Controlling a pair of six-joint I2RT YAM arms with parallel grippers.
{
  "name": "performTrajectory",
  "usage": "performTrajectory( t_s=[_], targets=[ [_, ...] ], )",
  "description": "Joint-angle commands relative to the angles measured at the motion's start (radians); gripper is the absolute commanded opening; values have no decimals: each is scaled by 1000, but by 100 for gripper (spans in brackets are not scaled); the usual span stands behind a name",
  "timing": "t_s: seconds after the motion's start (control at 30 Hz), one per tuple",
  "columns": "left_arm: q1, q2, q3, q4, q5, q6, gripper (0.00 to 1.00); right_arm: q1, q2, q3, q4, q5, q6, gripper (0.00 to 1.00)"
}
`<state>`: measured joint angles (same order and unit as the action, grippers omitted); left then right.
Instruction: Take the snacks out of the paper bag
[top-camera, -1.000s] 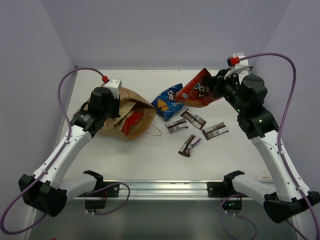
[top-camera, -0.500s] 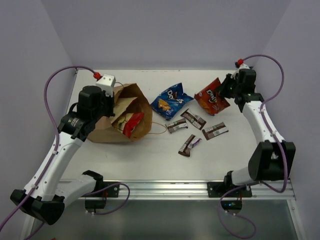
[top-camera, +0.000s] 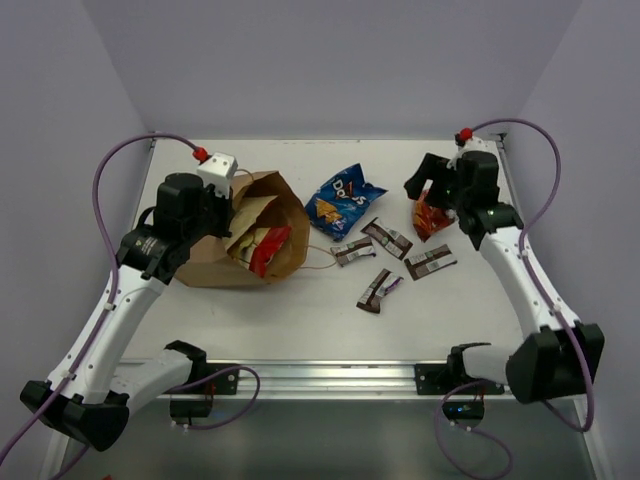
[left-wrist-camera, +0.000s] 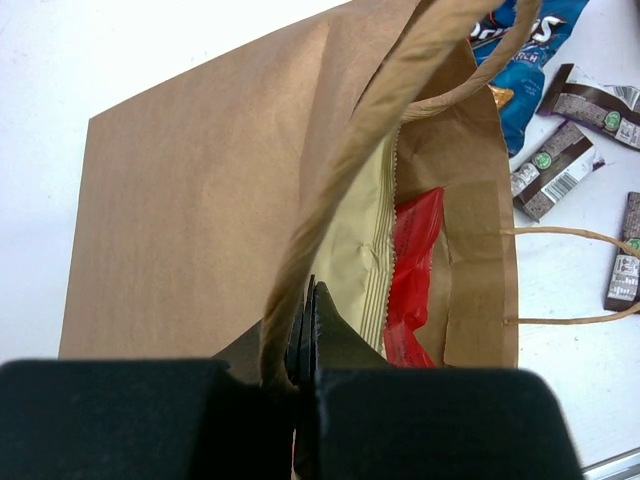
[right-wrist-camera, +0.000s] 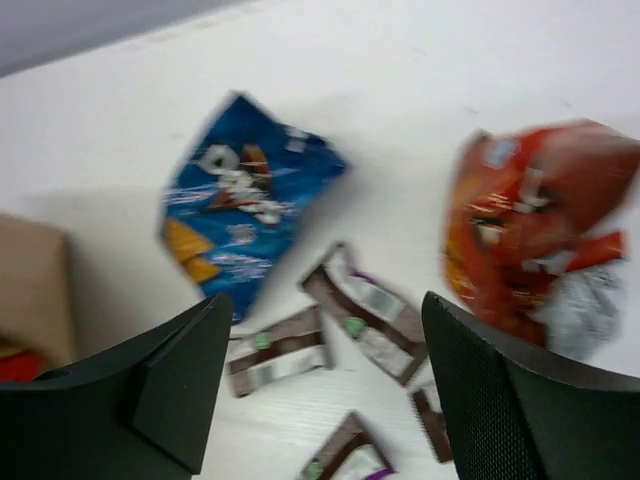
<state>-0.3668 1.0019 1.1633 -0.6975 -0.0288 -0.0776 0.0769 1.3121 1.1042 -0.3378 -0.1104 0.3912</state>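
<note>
Lying on its side at left of centre in the overhead view, the paper bag (top-camera: 215, 255) runs its long axis left to right, mouth open toward the middle of the frame. The left gripper (left-wrist-camera: 305, 300) is clamped tight on the twine handle (left-wrist-camera: 340, 170) and holds the upper lip up, so that arm is nearest but busy. Inside the mouth a cream chip bag (left-wrist-camera: 355, 250) and a red packet (left-wrist-camera: 415, 250) lie lengthwise along the paper bag, their ends facing the opening. The right gripper (top-camera: 428, 185), at upper right, has its fingers spread wide and holds nothing. The paper bag lies to its left, well apart, past the blue chip bag (top-camera: 338, 195), so I judge the next reach must come in level along that axis. The red chip bag (top-camera: 430, 215) rests on the table (top-camera: 300, 310) just below that gripper, and the four candy bars (top-camera: 385, 238) are scattered between. A second ago the red chip bag hung aloft in the right gripper; now it is set down and released, and the paper bag's mouth gapes wider.
</note>
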Motion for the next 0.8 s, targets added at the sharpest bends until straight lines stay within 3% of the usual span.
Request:
performTrajectory(
  t_s=[0.0,0.2,0.37,0.63,0.77],
  targets=[
    [5,-17,-4,27,44,4,0,142,-143,5,39,51,40,80],
    [5,1,-2,35,58,-7,0,375,-212,-50,92,130,216,89],
    [5,-3,-22,49,63,-27,0,494,-211,-38,106,61,313,89],
    [5,-5,-22,61,70,-40,0,714,-56,57,178,97,488,89],
    [5,-8,-10,50,75,-48,0,745,77,137,209,45,599,90]
  ],
)
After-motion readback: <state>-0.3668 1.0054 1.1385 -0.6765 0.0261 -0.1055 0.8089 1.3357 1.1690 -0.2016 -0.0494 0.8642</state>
